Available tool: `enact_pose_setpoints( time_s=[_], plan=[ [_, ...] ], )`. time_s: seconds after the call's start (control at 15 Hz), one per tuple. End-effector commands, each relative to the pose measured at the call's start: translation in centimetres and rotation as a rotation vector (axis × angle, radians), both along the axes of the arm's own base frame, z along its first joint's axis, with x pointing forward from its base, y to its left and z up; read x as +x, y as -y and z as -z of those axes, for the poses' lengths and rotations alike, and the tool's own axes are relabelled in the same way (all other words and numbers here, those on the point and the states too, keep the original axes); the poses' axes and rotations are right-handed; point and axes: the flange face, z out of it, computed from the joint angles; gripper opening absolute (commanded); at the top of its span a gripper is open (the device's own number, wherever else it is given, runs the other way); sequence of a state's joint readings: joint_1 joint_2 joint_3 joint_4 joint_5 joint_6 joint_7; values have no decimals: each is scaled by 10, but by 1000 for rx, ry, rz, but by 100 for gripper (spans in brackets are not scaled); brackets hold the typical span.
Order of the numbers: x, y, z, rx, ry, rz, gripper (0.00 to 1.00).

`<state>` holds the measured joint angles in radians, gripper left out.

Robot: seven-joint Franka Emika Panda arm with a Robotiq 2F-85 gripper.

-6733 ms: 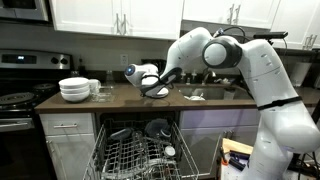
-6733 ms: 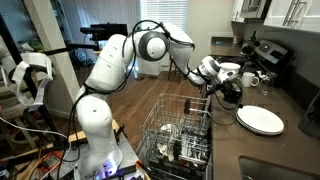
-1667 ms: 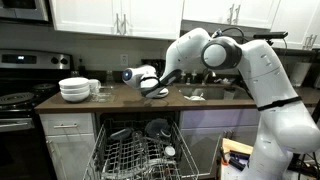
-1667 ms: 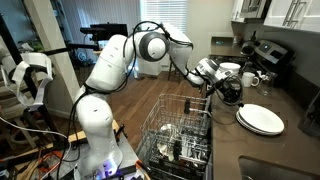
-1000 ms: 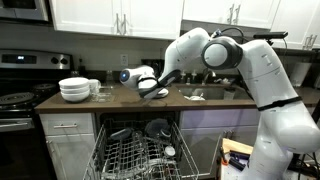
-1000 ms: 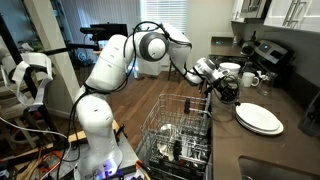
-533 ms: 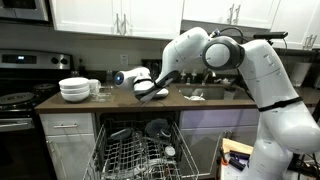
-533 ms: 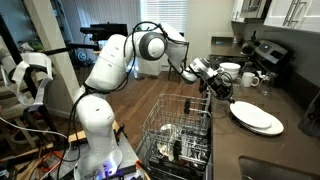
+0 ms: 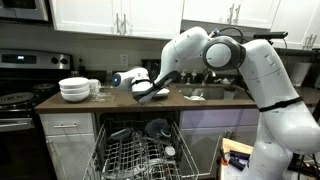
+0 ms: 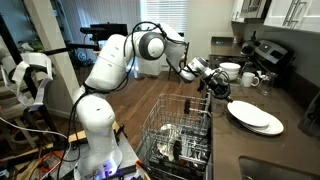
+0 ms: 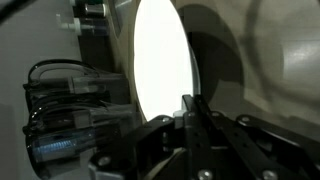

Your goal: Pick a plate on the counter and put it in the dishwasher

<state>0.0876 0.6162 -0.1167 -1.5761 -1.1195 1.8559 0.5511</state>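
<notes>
Black fingers [image 11: 193, 112] of the gripper [image 11: 190, 120] are pinched tight together on the near rim of the plate [image 11: 160, 72], which fills the wrist view as a bright white oval seen almost edge-on. In both exterior views the gripper [image 9: 143, 88] [image 10: 214, 88] sits low at the front edge of the counter [image 9: 110, 99], with the plate [image 9: 157, 94] [image 10: 254, 116] reaching out from its jaws over the dark brown top. From where the cameras stand I cannot tell whether the plate's underside touches the counter or hangs just clear of it. The white arm [image 9: 232, 55] bends down to it from the robot's body at the side of the kitchen. Directly under the gripper the dishwasher [image 9: 137, 150] stands open, its grey wire rack [image 10: 178, 132] pulled out and already carrying a few dark and white pieces between the prongs. Further along the counter, well apart from the held plate, a stack of white bowls [image 9: 74, 89] stands beside some small cups [image 9: 99, 87]. Beyond them is the black-and-steel stove [image 9: 18, 102], and white wall cabinets [image 9: 112, 15] hang above.
</notes>
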Motion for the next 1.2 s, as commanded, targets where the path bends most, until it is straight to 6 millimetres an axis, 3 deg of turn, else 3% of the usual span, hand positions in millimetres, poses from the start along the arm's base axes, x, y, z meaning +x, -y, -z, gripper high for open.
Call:
enact_pose_setpoints(
  time_s=[0.0,0.33,1.13],
  plan=[
    [0,-5,-11,-60,13,22,2],
    [0,-19,-14,-82,10,18,2],
    [-1,-77,-16,-83,9,-87,2]
  ],
)
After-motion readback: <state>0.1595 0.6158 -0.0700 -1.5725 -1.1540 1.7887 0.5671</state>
